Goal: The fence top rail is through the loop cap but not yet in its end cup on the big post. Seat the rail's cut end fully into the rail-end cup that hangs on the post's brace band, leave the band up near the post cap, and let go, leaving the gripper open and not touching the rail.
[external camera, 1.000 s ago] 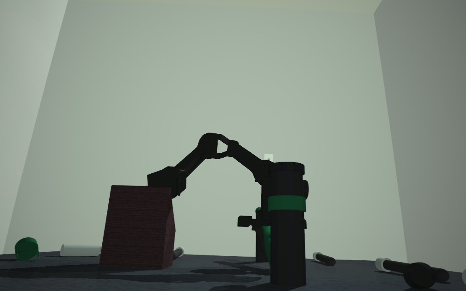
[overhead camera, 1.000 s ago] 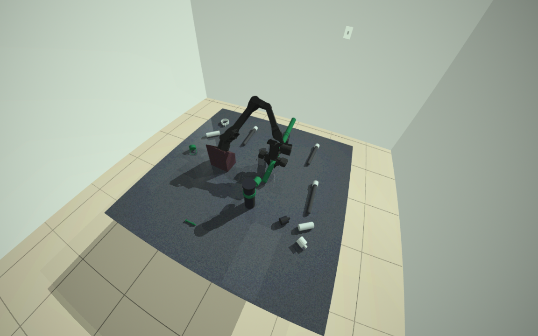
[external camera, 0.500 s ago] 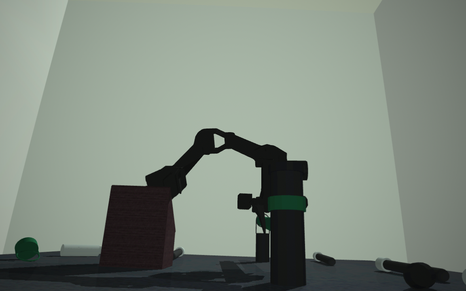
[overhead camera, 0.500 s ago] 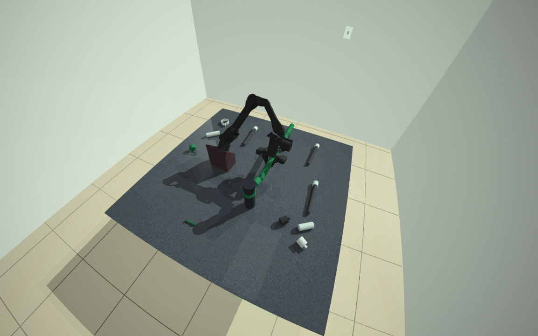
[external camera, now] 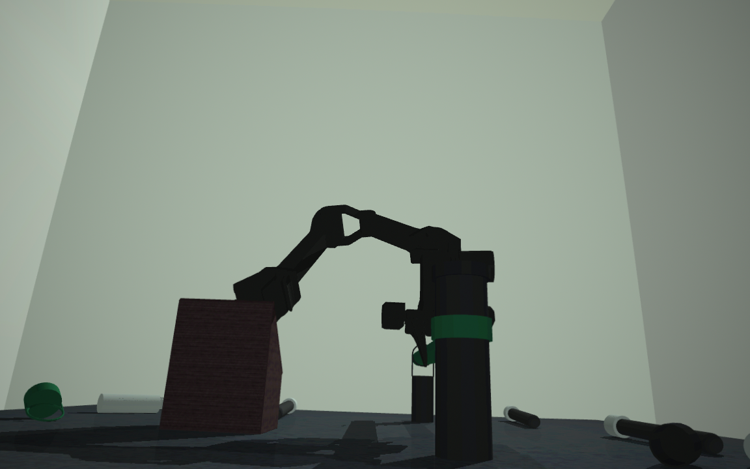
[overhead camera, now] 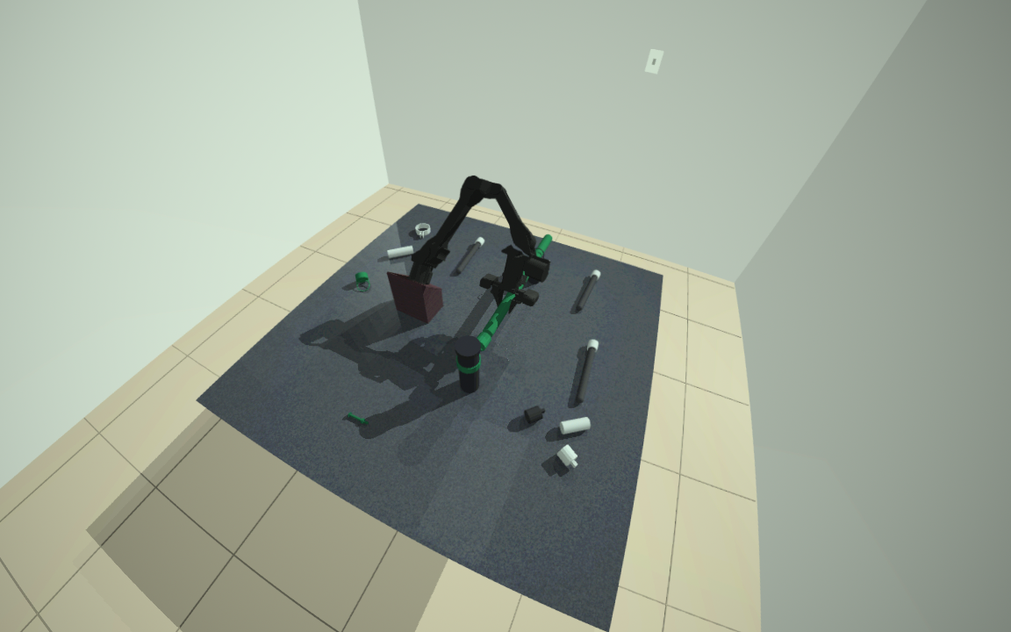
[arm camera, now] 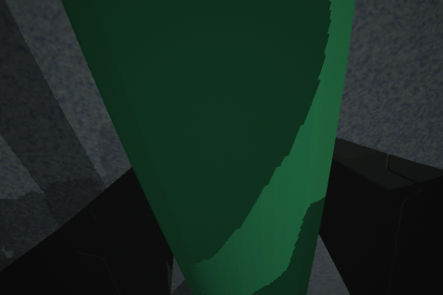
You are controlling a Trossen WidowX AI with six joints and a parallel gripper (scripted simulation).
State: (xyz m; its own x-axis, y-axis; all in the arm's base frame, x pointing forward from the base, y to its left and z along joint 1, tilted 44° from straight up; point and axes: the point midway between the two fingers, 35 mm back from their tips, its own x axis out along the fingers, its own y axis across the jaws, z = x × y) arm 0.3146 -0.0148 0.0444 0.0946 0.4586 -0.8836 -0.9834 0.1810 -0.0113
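Top view: gripping the green rail in the pincer, closed around it with a finger on either side. Confirmed by the wrist view, with dark fingers pressed to both flanks of the rail. Slants across to the big post, reaching the green cup beside it. Looks lined up with the mouth of the cup from above; cannot tell how far inside, nor whether fully seated. Not let go, so not finished. Wraps around the post with the green band, level and well above the worktop, nearer the top than the foot. Shows green within the thin loop above the small post in the exterior view, partly hidden by a finger and the big post. Near the wooden block, lies with a spare green cap, apart from the rail; cannot tell its contents. Off on the other side of the big post, lies with a black cap and a white cap, insides too small or turned away to judge.
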